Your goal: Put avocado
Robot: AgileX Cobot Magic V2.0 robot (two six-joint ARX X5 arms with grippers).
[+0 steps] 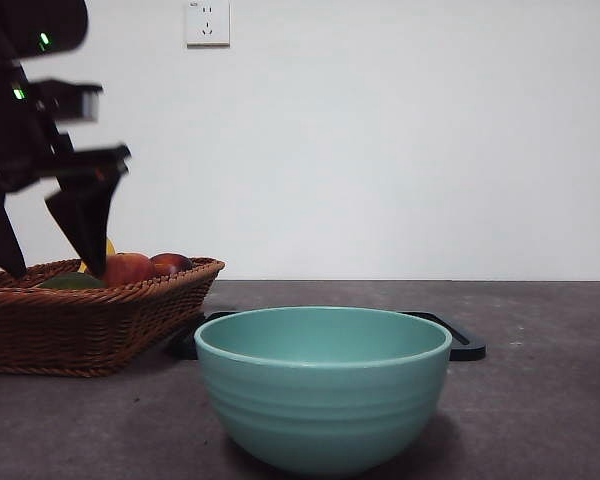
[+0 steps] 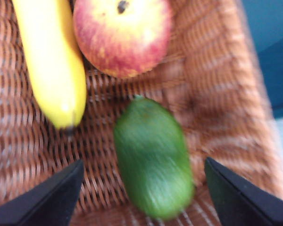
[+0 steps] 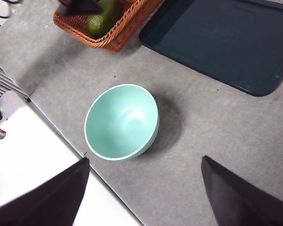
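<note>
The avocado (image 2: 153, 157), dark green and oval, lies on the floor of a wicker basket (image 2: 217, 94) beside a yellow banana (image 2: 52, 61) and a red-yellow apple (image 2: 122, 35). My left gripper (image 2: 144, 162) hangs open just above the avocado, one jaw on each side, not touching it. In the front view the left gripper (image 1: 55, 265) dips into the basket (image 1: 100, 320), where a sliver of the avocado (image 1: 72, 282) shows over the rim. My right gripper (image 3: 145, 160) is open and empty, high over the table near the bowl (image 3: 120, 122).
A teal bowl (image 1: 323, 385) stands at the front middle of the grey table. Behind it lies a flat dark tray (image 1: 460, 345). The basket (image 3: 118, 35) sits next to the tray's (image 3: 226, 37) corner. A white wall closes the back.
</note>
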